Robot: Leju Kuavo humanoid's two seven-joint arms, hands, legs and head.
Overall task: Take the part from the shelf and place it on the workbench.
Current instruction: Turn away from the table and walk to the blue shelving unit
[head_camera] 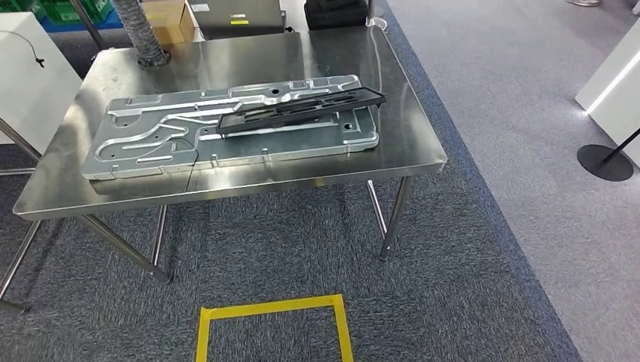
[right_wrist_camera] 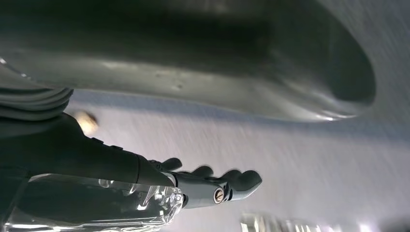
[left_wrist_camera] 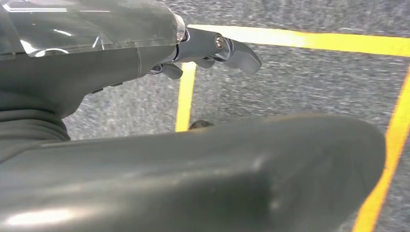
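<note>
Slotted black part (head_camera: 302,111) atop embossed steel panel (head_camera: 226,128)

Dark grey left hand (left_wrist_camera: 212,50), clear glossy cover, silver screw.

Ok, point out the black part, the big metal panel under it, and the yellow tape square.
black part (head_camera: 302,110), head view, middle of its length
metal panel (head_camera: 151,139), head view, left half
yellow tape square (head_camera: 272,307), head view, top strip
</note>
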